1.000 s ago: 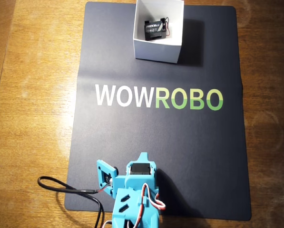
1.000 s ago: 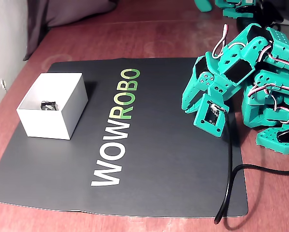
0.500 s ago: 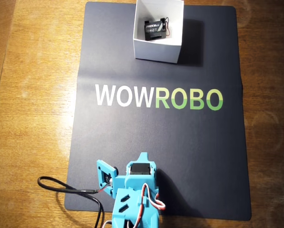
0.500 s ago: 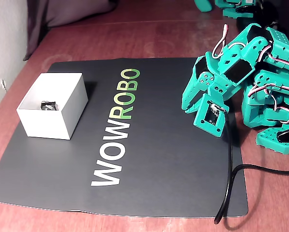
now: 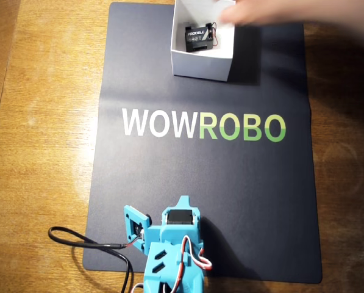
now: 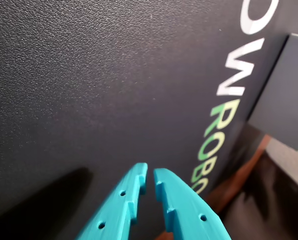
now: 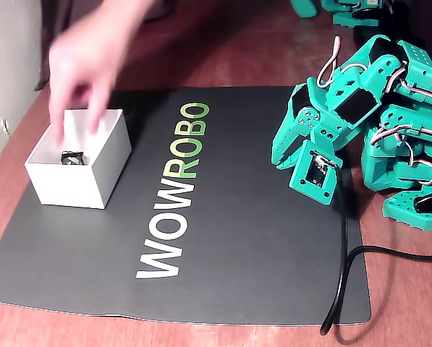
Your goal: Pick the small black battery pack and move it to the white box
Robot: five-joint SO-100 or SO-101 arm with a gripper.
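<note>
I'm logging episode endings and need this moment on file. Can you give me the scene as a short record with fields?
battery pack: small black battery pack lies inside the white box
box place: far end of the black mat, away from the arm
gripper: gripper folded back near the base, low over the mat, fingers almost together, holding nothing
person: blurred hand reaching over the box
task state: battery already in box

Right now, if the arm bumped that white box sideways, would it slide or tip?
Probably slide: the white box looks like thin cardboard, wide for its height, sitting flat on the smooth black mat. Likely light too, since only the small battery pack lies inside. A person's hand hovers over it, so hold off.
</note>
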